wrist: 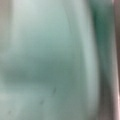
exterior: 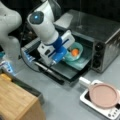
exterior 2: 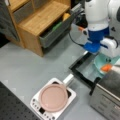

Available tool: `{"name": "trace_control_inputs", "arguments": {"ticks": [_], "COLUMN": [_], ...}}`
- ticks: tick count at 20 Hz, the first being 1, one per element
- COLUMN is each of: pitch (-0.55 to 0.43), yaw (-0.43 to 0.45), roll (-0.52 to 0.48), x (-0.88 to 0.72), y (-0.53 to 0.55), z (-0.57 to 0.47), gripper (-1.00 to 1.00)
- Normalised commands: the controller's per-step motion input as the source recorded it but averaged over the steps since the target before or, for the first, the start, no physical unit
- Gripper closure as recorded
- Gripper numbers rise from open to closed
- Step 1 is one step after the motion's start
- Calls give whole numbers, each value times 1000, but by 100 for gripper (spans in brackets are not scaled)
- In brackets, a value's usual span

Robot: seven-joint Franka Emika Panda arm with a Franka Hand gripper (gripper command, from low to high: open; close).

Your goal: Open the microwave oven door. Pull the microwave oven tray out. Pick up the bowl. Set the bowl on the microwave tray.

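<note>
The microwave oven door lies folded down flat in front of the silver oven, its bar handle toward a front view's bottom left. The microwave oven tray sticks out of the opening over the door. On it sits the light teal bowl, holding a small orange thing. My gripper reaches down at the bowl's left rim, its fingers hidden behind the blue wrist. In a front view the bowl shows below the gripper. Teal bowl surface fills the wrist view.
A pink round disc lies on a white appliance at a front view's bottom right, close to the door's corner; the disc shows in both front views. A wooden cabinet with an open grey drawer stands beside the arm.
</note>
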Motion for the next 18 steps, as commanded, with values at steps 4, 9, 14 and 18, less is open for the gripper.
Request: {"name": "trace_control_inputs", "arguments": {"ticks": [4, 9, 14, 18], "pitch": [98, 151, 210, 204], "yaw": [61, 176, 257, 356], "roll": [-25, -86, -55, 48], "x": [-152, 196, 531, 747], "y": [-238, -482, -477, -426], "z": [362, 402, 292, 191], "gripper": [-100, -100, -100, -100]}}
